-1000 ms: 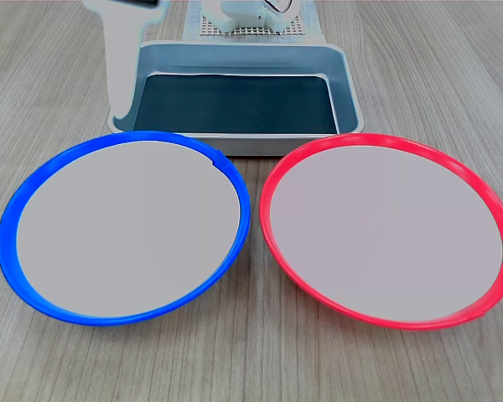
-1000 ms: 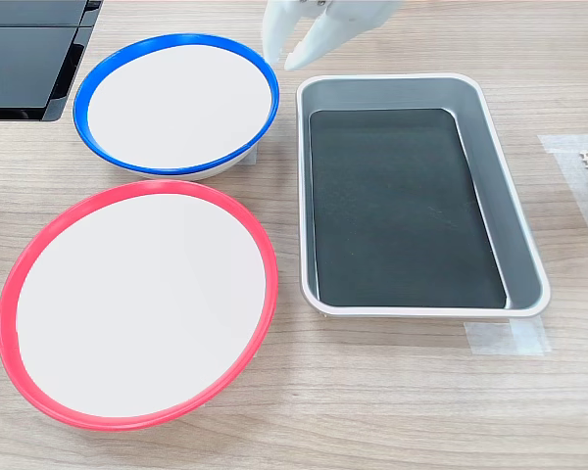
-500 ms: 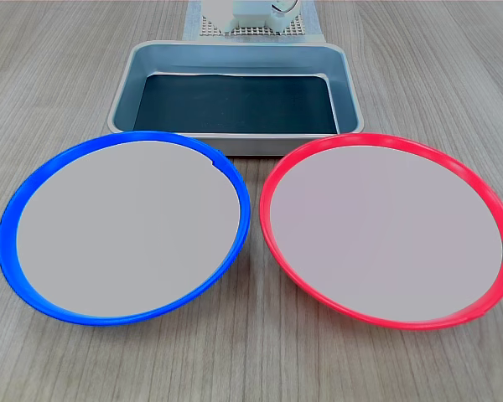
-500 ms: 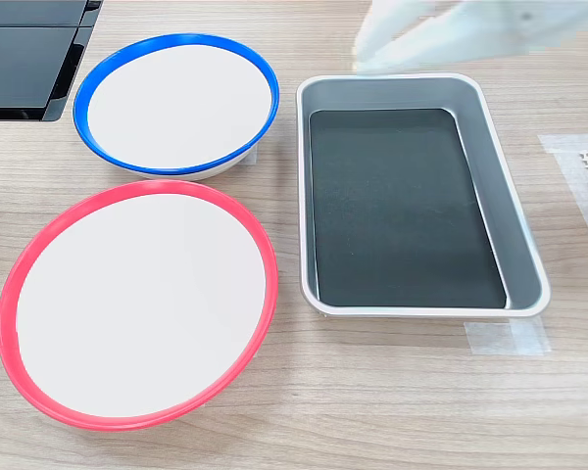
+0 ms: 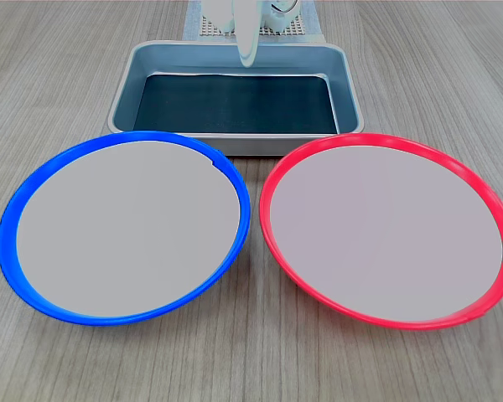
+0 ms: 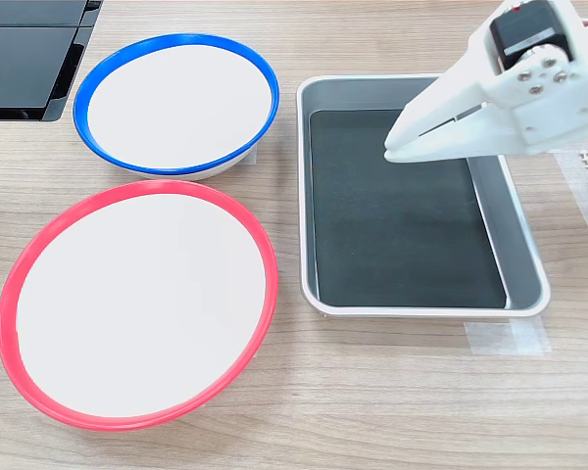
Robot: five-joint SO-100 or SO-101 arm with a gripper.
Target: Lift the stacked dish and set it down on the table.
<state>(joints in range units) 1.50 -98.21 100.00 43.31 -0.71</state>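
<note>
In the first exterior view we see the blue-rimmed dish (image 5: 124,226) lying flat on the wooden table (image 5: 59,75) at the first exterior view's left, just beside the red-rimmed dish (image 5: 386,228), their rims close together but apart. Behind both stands the grey metal tray (image 5: 233,99), and a white tip of the gripper (image 5: 247,38) hangs over the tray's far edge; from here we cannot tell how its jaws stand. In the second exterior view we find the blue-rimmed dish (image 6: 176,103) at the upper left, the red-rimmed dish (image 6: 137,304) below it, and the tray (image 6: 421,196) to their right. The gripper (image 6: 397,149) hangs above the tray's dark bottom, well apart from both dishes, its jaws pressed together and holding nothing. A strip of pale tape (image 6: 508,338) lies by the tray's near corner.
</note>
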